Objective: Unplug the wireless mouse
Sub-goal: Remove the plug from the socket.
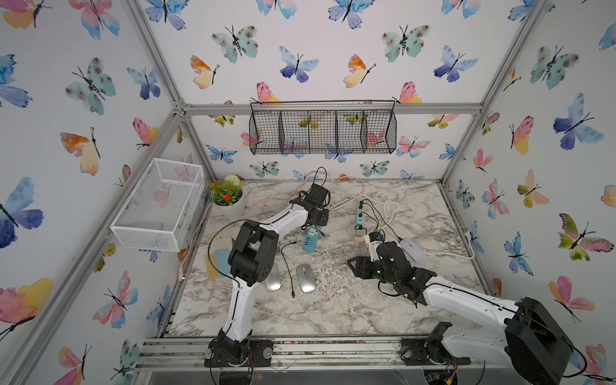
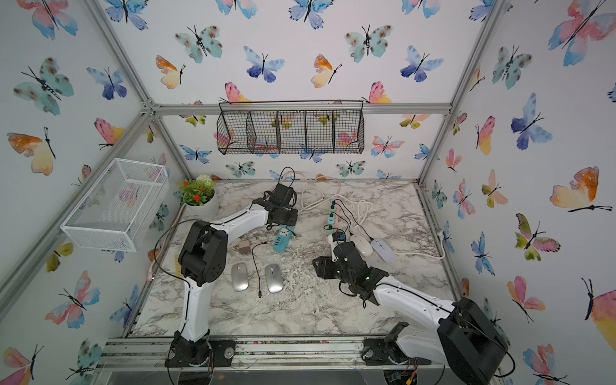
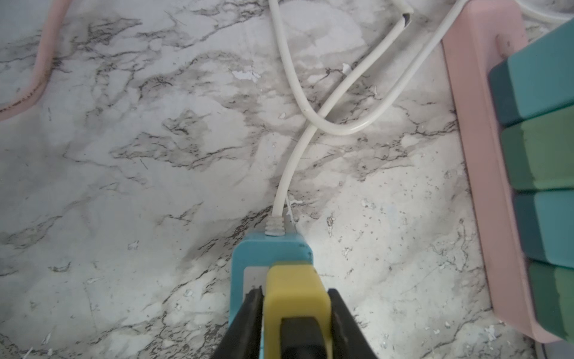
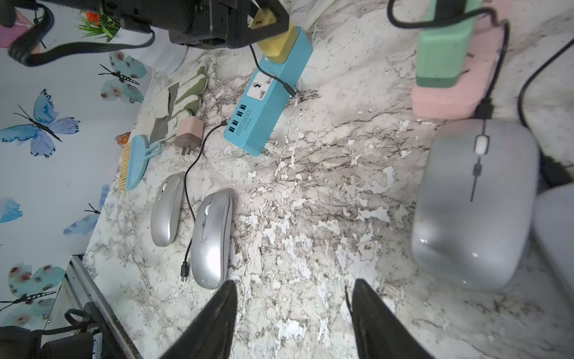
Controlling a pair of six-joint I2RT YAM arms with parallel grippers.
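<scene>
Wireless mouse (image 4: 475,202) beside pink strip (image 4: 444,102), left claw (image 3: 295,298) pinching yellow plug (image 3: 292,279), right claw (image 4: 293,284) spread

I'm looking at a bench (image 1: 333,310) showing white marble with grey-black veining, and walls (image 1: 300,63) wearing watercolour butterflies in blue, pink, orange and teal. A sky-blue power strip (image 4: 273,102) is carrying a yellow plug (image 3: 295,295). A pink strip (image 3: 484,186) is bearing teal and green blocks (image 3: 546,84). A silver mouse (image 4: 211,239) and a second silver mouse (image 4: 166,208) are gleaming, while a grey mouse (image 4: 472,202) is showing paler. The loose cable (image 4: 184,275) is showing black.
</scene>
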